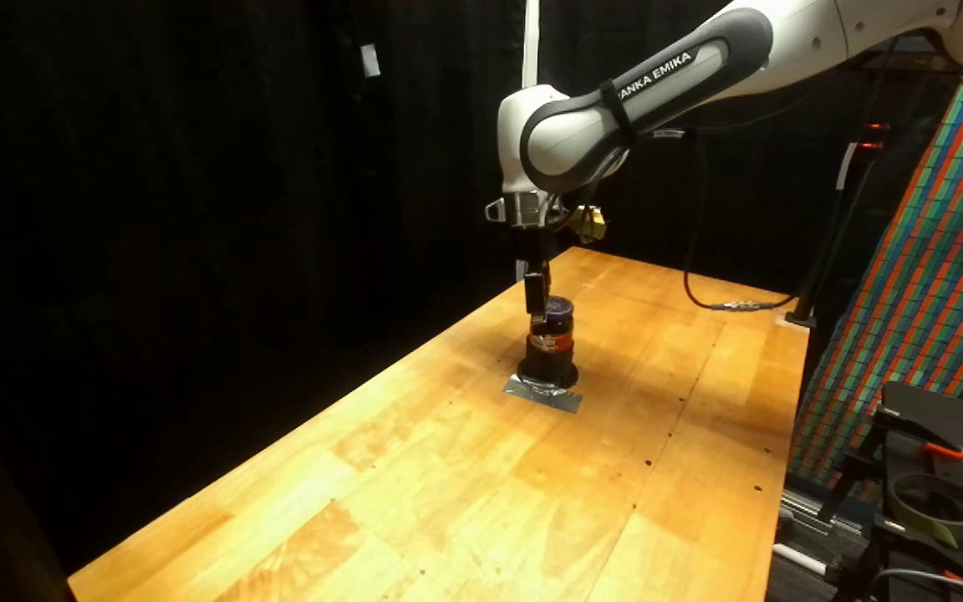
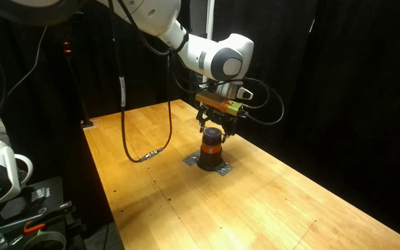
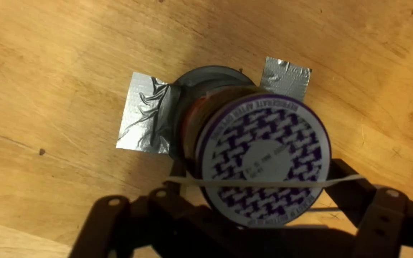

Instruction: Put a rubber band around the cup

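The cup is a dark jar with an orange-red band and a purple-and-white lid. It stands upright in both exterior views (image 1: 561, 313) (image 2: 211, 147) and fills the middle of the wrist view (image 3: 267, 157). My gripper (image 2: 213, 134) is open, pointing down with its fingers spread on both sides of the jar's top. It also shows in an exterior view (image 1: 538, 308) and in the wrist view (image 3: 264, 178). A tan rubber band (image 3: 260, 184) is stretched between the two fingers. One strand crosses over the lid; I cannot tell where the other strand runs.
The jar sits in a black round base (image 3: 210, 75) fixed with silver tape (image 3: 142, 114) to the wooden table (image 1: 481, 485). A black cable (image 2: 123, 132) hangs from the arm down to the table. A side stand (image 1: 941, 451) with a tape roll stands beside the table.
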Robot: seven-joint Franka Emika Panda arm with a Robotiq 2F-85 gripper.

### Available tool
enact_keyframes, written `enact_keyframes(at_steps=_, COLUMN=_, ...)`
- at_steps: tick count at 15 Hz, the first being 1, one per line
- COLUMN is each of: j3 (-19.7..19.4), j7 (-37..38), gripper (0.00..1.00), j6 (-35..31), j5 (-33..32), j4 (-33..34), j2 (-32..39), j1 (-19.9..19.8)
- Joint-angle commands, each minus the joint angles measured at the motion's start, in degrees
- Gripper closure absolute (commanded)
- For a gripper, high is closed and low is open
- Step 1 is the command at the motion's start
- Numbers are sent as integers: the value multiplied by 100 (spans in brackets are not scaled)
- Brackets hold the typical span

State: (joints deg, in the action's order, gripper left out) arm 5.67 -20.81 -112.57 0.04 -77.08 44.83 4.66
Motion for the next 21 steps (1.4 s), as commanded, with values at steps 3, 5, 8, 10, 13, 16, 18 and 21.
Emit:
enact_keyframes(at_steps=3, j3=29, j7=66, gripper=0, j6=825, j5=-242, j4=342, j2=181, j1=37)
enact_keyframes(at_steps=5, j3=2, j7=88, gripper=0, j6=909, j5=-319, j4=150, j2=39, j1=30)
enact_keyframes(at_steps=8, j3=2, j7=60, gripper=0, j6=874, j5=-343, j4=-197, j2=-190, j1=-22)
enact_keyframes(at_steps=10, j3=-3, j7=52, gripper=0, j6=755, j5=-353, j4=-509, j2=-377, j1=-59)
enact_keyframes(at_steps=13, j3=-12, j7=62, gripper=0, j6=612, j5=-370, j4=-1086, j2=-737, j1=-105)
enact_keyframes(at_steps=16, j3=-10, j7=54, gripper=0, j6=460, j5=-379, j4=-1695, j2=-1097, j1=-150)
enact_keyframes(at_steps=18, j3=-19, j7=92, gripper=0, j6=119, j5=-380, j4=-2103, j2=-1341, j1=-171)
enact_keyframes(at_steps=21, j3=-29, j7=145, gripper=0, j6=-622, j5=-392, j4=-2786, j2=-1721, j1=-185)
